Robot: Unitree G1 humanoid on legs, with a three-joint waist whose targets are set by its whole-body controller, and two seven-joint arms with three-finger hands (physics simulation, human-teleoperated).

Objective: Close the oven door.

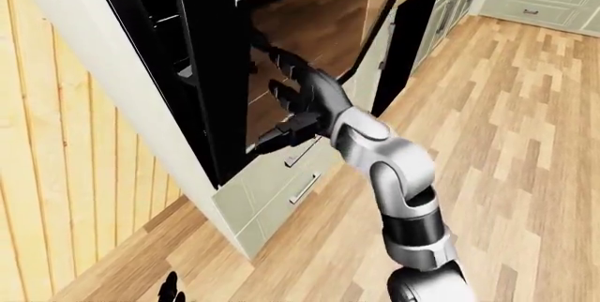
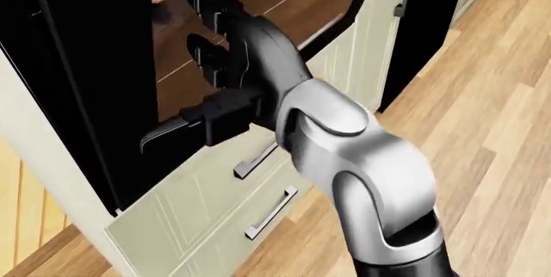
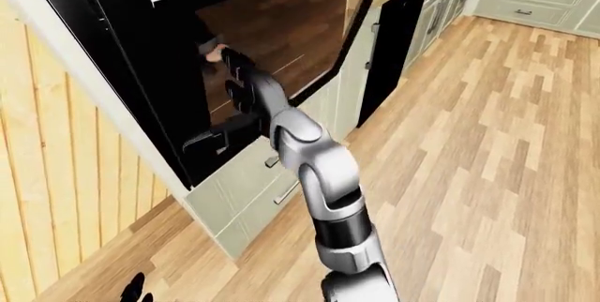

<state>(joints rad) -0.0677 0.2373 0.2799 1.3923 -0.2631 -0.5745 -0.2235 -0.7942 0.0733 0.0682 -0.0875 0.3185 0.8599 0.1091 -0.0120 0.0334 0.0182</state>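
3 dark fingers and a thumb of the right hand (image 2: 225, 64) are spread apart and pressed flat against the glossy black oven door (image 3: 272, 35), which stands nearly upright at the left of the scene, its glass mirroring the wood floor (image 1: 525, 126). Panelled pale-green drawers (image 2: 215, 206) with slim metal bar handles sit below the door's lower edge. Wide bare planks stretch away to the right. Only the left hand's fingertips (image 1: 169, 289) show, so its grip cannot be told.

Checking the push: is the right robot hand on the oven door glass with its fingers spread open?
Yes, the right robot hand lies flat on the oven door, fingers spread.
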